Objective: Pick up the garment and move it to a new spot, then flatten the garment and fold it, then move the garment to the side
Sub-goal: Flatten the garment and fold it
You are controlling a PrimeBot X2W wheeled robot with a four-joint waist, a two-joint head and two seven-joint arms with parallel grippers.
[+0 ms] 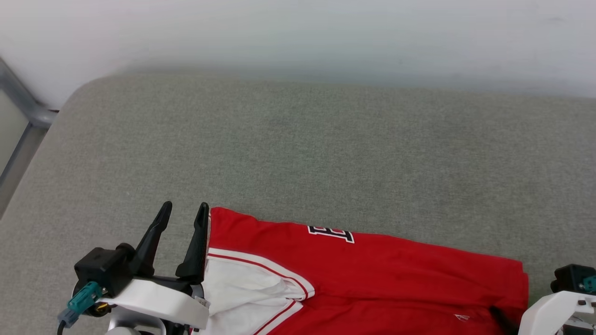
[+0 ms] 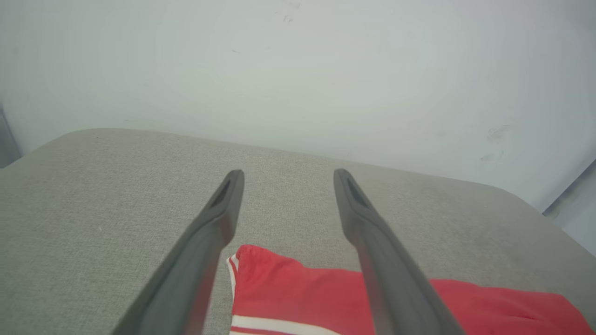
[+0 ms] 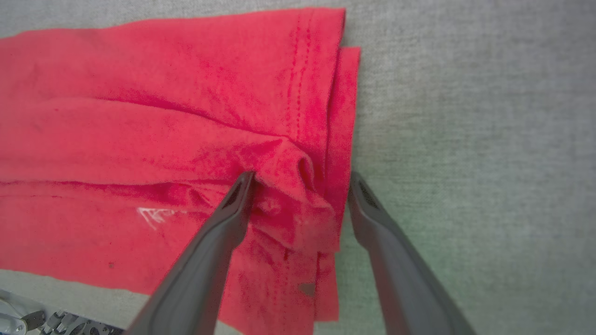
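**FOLDED RED JERSEY TEE, A GRIPPER AT EACH END**

Red T-shirt (image 1: 372, 274): soft knit, laid as a long folded band along the bottom edge of the head view, on the grey upholstered surface (image 1: 298, 153). White sleeve (image 1: 242, 288) with red-and-white striped trim (image 1: 260, 263) at lower left. Fragment of black, white-edged lettering (image 1: 331, 233) on the band's upper edge. Small white logo (image 3: 153, 216) near the right end. Stitched hems layered at that end, slightly bunched.

Left gripper (image 1: 185, 205): lower left of the head view, fingers apart with nothing between them, at the shirt's left end; contact with the cloth not clear. Right gripper (image 3: 301, 178): fingers apart, straddling the bunched hem corner, one on red cloth, the other on bare grey just beside the edge; not clamped.

Step judged: folding done or nearly so, move to the side pending. Next move likely calls for closing the right gripper alone on the shirt's right end, then a drag, the left staying open and off the cloth.

Beyond: pale wall (image 1: 298, 32) across the top; grey metal frame (image 1: 23, 107) at upper left.
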